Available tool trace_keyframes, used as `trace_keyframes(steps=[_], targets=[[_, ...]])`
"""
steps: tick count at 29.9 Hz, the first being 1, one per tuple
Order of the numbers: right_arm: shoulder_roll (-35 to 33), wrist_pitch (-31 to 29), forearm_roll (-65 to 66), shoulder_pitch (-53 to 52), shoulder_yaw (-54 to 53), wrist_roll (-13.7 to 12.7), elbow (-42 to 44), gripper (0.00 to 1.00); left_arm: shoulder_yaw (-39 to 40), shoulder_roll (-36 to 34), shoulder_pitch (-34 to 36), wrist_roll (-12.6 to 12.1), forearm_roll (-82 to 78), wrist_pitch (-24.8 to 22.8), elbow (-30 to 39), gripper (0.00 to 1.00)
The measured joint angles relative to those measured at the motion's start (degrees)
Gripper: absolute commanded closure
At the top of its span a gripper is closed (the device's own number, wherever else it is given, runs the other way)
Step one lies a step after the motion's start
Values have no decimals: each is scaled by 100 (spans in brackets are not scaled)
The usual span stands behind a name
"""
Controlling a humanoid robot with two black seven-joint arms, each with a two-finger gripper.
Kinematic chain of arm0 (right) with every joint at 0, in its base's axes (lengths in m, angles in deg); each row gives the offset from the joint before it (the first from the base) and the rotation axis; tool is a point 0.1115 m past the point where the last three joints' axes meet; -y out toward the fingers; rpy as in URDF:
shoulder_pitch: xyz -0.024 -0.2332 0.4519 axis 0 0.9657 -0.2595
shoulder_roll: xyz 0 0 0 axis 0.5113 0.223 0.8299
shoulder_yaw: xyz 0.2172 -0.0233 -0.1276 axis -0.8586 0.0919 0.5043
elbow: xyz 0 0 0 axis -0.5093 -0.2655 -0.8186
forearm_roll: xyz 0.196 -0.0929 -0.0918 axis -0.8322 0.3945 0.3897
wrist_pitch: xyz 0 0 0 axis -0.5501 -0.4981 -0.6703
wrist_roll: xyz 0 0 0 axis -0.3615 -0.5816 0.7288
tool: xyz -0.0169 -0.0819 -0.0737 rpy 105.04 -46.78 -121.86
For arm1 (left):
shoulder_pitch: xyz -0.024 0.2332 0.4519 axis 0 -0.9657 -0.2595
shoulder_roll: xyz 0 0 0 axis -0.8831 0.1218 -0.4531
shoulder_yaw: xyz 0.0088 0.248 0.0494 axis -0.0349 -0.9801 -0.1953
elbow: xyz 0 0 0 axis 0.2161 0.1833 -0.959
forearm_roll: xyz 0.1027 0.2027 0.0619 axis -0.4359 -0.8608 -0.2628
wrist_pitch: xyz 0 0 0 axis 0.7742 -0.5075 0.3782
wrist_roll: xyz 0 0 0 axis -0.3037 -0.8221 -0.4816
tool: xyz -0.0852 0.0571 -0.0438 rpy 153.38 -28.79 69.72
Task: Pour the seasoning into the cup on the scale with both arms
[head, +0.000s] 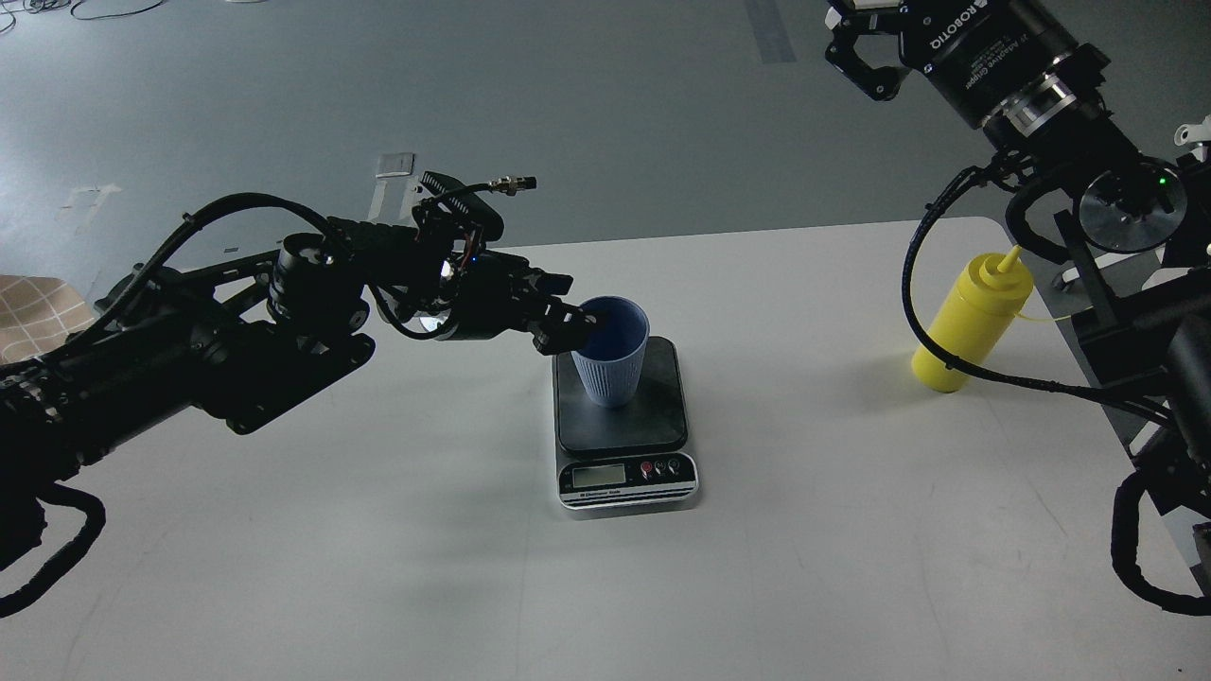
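Observation:
The pale blue ribbed cup (613, 371) stands upright on the dark platform of the small scale (624, 430) at the table's middle. My left gripper (566, 307) is at the cup's left rim with its two fingers apart; the lower finger lies close to the rim and the cup is not clamped. The yellow seasoning bottle (970, 322) stands at the table's right edge, partly behind a black cable. My right gripper (863, 43) is high at the top right, far above the bottle, its fingertips cut off by the view's top edge.
The white table (397, 549) ends at a rounded far right corner near the bottle. My right arm's links and cables (1116, 284) hang over the right edge. Grey floor with tape marks (395, 165) lies beyond the table.

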Motion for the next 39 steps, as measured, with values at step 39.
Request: trace_keyframes(steps=[39], targets=[[84,0,-199,63,-11,-36,7,0,2825,-710,-686,-19,8912,-66,-1155,2]])
